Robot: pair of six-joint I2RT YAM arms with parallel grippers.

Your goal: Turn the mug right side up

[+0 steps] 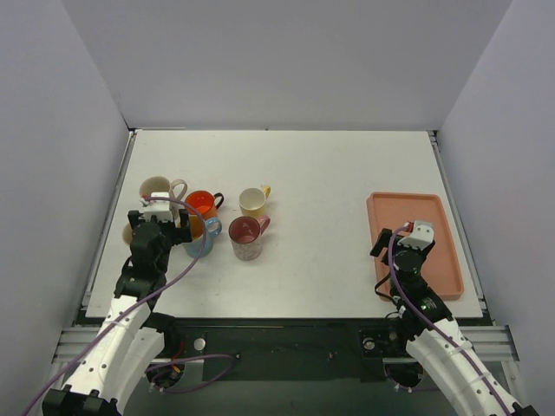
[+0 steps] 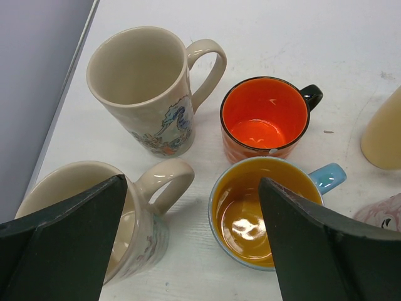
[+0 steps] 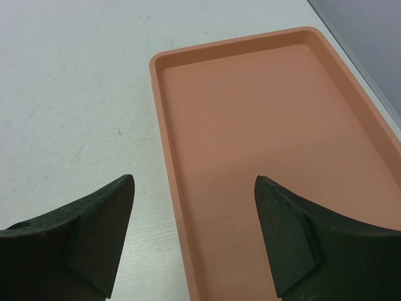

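**Operator:** Top view. State mug orientation, referenced to the tall cream mug (image 1: 157, 188).

**Technician:** Six mugs stand on the bench (image 1: 329, 173), each with its long axis vertical and its mouth up. I cannot tell which one is the task mug. The orange mug (image 1: 201, 204) is just right of the tall cream mug, and the yellow mug (image 1: 253, 201) is farther right. The short cream mug (image 1: 127, 234) is nearer the arm bases than the tall cream mug. The blue mug (image 1: 208, 230) is diagonally near-right of it, and the pink mug (image 1: 246, 236) is right of the blue one. The left hand (image 1: 160, 227) hangs over the short cream and blue mugs. The tray (image 1: 447, 260) is well apart to the right, with the right hand (image 1: 401, 238) over its near left edge.

**Operator:** Left wrist view.

**Technician:** The left hand (image 2: 191, 188) is spread wide and holds nothing. The short cream mug (image 2: 150, 213) lies under one finger, its handle pointing toward the blue mug (image 2: 244, 213) under the other. The tall cream mug (image 2: 147, 94) and orange mug (image 2: 266, 119) are beyond them. Only bare glaze shows in these four interiors. The yellow mug (image 2: 385, 135) and pink mug (image 2: 382, 216) are cut off at the right edge.

**Operator:** Right wrist view.

**Technician:** The right hand (image 3: 194, 188) is parted and grips nothing. It straddles the left wall of the tray (image 3: 263, 138), whose floor shows bare. The bench (image 3: 69, 94) lies to the left.
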